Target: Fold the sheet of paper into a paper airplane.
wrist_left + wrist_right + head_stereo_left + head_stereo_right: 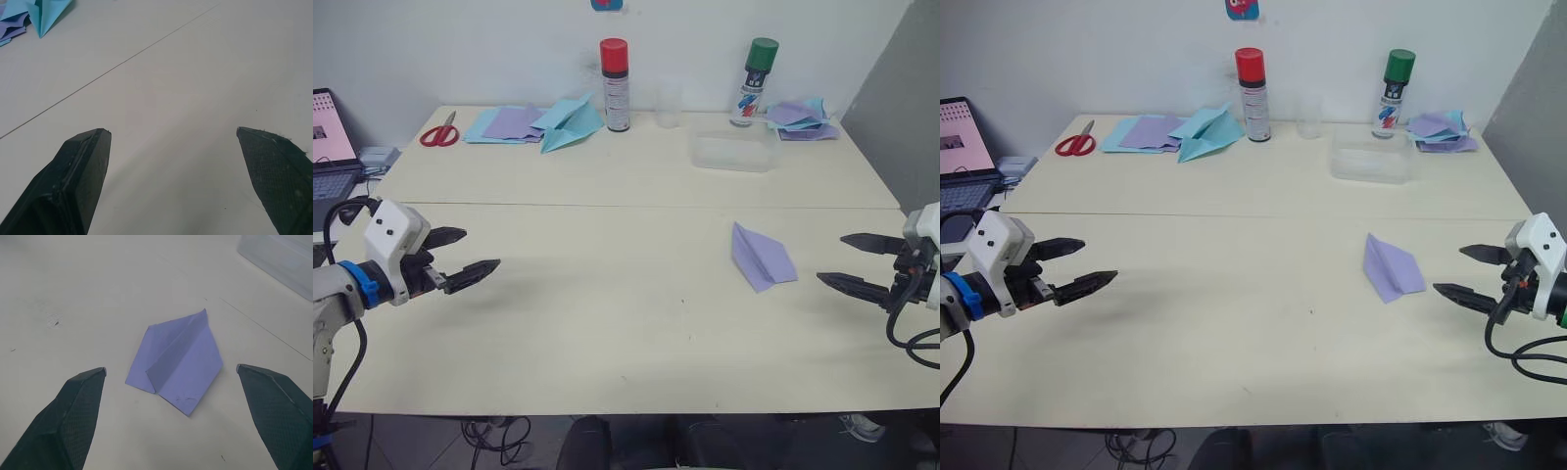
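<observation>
Hovering released and spread-fingered at opposite table (607,392) edges, left gripper (458,257) and right gripper (850,262), leaving folded paper airplane (761,257) apparently finished.

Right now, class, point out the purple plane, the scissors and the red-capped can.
purple plane (762,257), left eye view, on its upper wing
scissors (438,132), left eye view, on the red handles
red-capped can (616,93), left eye view, on its body

Paper airplane (176,361) matt creased paper; table (607,323) smooth matt.

Folded lavender paper airplane (762,257) flat on table (607,323)
</observation>
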Robot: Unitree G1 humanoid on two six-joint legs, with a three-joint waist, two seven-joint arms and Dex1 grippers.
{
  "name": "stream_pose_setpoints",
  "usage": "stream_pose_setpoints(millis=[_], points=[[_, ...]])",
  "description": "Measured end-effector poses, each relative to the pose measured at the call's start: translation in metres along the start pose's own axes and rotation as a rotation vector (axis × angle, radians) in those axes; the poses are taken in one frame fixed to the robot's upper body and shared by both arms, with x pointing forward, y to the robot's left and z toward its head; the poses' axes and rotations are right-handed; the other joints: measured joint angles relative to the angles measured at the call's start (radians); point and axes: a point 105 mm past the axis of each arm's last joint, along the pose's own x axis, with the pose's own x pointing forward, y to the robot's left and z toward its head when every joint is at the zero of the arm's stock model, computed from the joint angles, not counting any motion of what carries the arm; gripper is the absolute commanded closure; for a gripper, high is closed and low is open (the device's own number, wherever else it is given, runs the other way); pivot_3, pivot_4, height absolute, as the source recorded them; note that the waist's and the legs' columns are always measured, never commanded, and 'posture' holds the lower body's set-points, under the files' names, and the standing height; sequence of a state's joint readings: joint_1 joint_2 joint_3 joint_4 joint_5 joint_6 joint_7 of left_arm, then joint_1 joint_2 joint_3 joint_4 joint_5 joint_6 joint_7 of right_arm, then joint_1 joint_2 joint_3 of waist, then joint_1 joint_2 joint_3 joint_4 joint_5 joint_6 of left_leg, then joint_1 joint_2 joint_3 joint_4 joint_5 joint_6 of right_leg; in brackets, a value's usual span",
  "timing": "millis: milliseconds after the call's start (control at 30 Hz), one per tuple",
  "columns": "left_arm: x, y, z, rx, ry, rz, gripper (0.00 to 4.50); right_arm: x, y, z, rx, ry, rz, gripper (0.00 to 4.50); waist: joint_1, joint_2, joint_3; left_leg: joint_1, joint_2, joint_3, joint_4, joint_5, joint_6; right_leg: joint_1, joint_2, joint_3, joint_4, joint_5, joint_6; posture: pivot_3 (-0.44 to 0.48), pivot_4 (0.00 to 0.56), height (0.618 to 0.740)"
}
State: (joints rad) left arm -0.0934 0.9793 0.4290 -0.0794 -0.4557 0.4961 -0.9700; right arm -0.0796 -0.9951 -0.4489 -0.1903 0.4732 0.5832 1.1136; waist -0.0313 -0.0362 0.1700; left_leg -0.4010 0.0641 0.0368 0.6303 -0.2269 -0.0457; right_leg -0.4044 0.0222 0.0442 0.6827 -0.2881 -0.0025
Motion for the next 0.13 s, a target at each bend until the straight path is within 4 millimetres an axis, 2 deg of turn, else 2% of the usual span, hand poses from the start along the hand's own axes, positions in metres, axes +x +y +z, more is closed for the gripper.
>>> stream_pose_setpoints(millis=[133], points=[[0.0010,-0.0036,0.0045,0.012,-0.008,-0.012,0.00,0.0004,-0.0008,0.0016,-0.007,-0.008,-0.005,0.02,0.000,0.000,0.000,0.000,0.000,0.000,0.000,0.000,0.000,0.000,-0.001,0.000,0.000,0.000,0.000,0.000,0.150,0.740]])
